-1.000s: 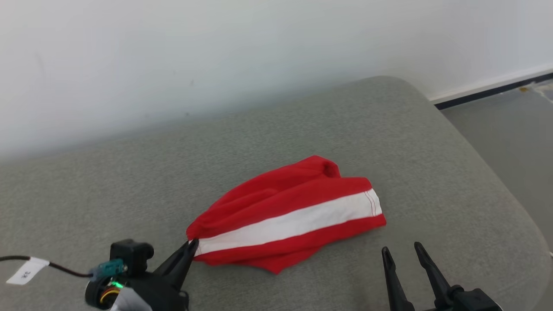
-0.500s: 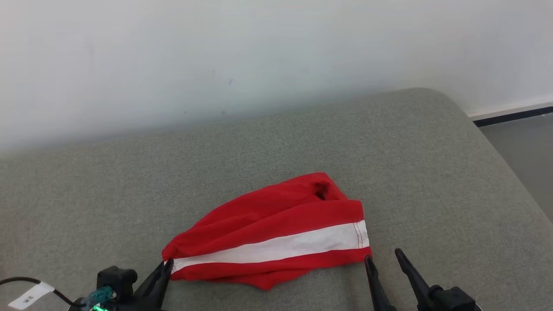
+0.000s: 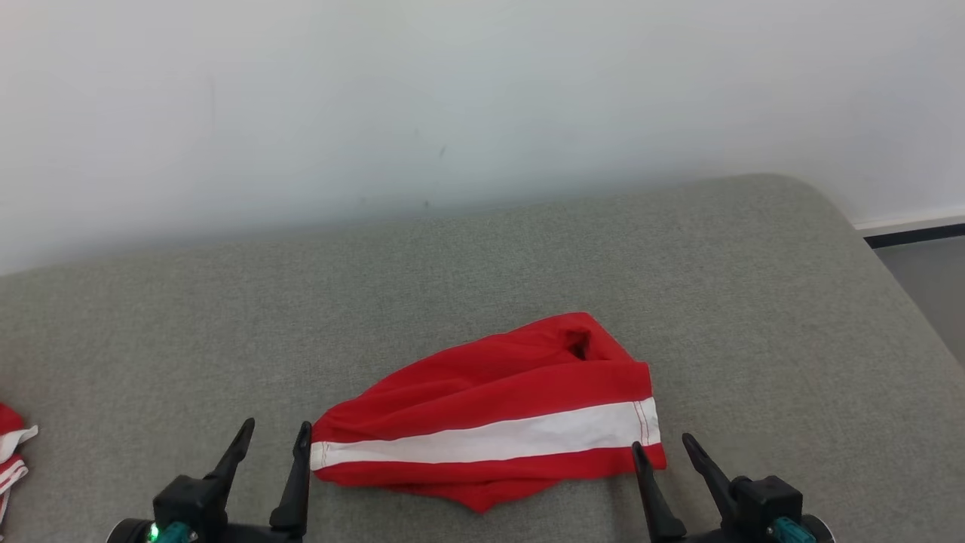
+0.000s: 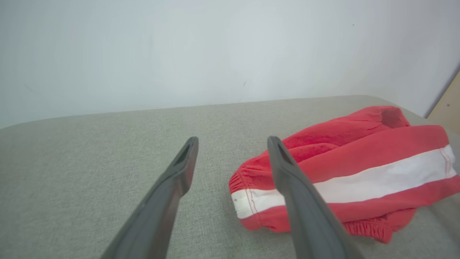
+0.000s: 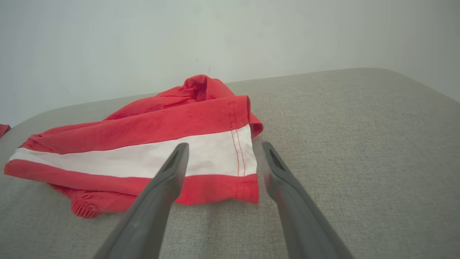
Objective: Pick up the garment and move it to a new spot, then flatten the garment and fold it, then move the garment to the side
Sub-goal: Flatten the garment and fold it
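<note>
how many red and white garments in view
2: one garment lies at the front middle; a second piece shows at the left edge, cut off, so more may be hidden.

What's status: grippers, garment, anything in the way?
Left gripper open, at garment's left end. Right gripper open, at its right end. Garment bunched on cushion, unheld. Another red-white cloth far left, apart.

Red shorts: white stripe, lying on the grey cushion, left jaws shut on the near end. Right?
One thing is off: the left jaws stand open with nothing between them, as the left wrist view shows. The end of the red shorts lies just beside them, ungripped. The rest holds: white stripe, lying on the grey cushion.
</note>
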